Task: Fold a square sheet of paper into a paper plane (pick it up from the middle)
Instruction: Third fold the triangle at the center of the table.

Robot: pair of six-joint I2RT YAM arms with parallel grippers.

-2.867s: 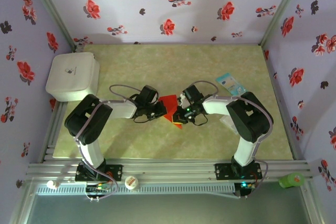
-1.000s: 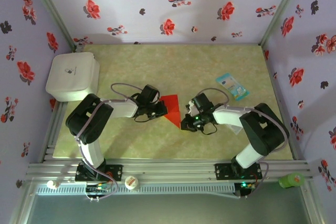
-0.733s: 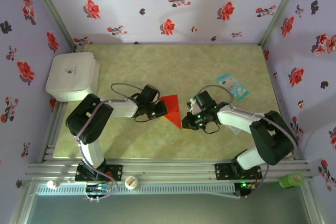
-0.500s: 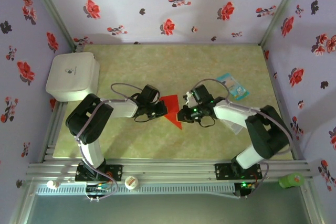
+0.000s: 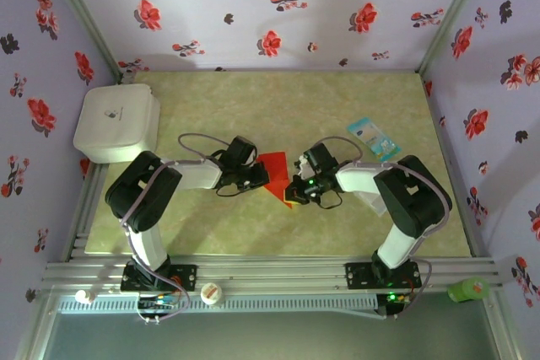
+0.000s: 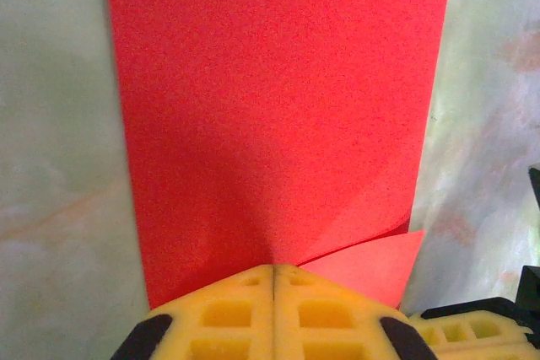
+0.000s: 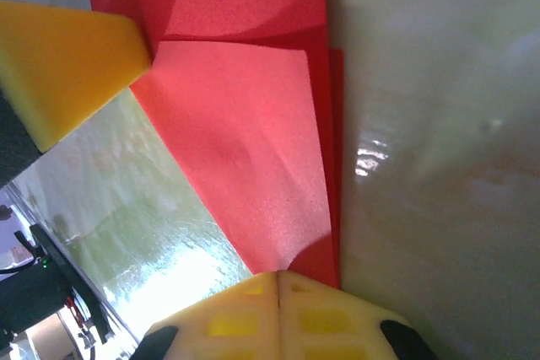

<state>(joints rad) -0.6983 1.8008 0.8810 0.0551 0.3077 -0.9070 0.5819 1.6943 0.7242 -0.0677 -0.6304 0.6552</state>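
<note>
Tabletop (image 5: 337,233), left tool (image 6: 274,271), right tool (image 7: 278,274) closed over red paper (image 6: 278,107), corners hidden

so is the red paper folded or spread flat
Folded, at least partly: the red paper shows a triangular flap creased over a lower layer, and the left wrist view shows a second layer's corner poking out underneath.

- table (image 5: 278,103): pale green marbled top, walled in on three sides
- folded red paper (image 5: 275,165): lies mid-table, toward the near half, layers overlapping, one pointed corner facing the near edge
- light-blue-and-white packet (image 5: 372,138): flat, right side, well apart from the paper
- white box (image 5: 116,121): far-left corner, at the table edge
</note>
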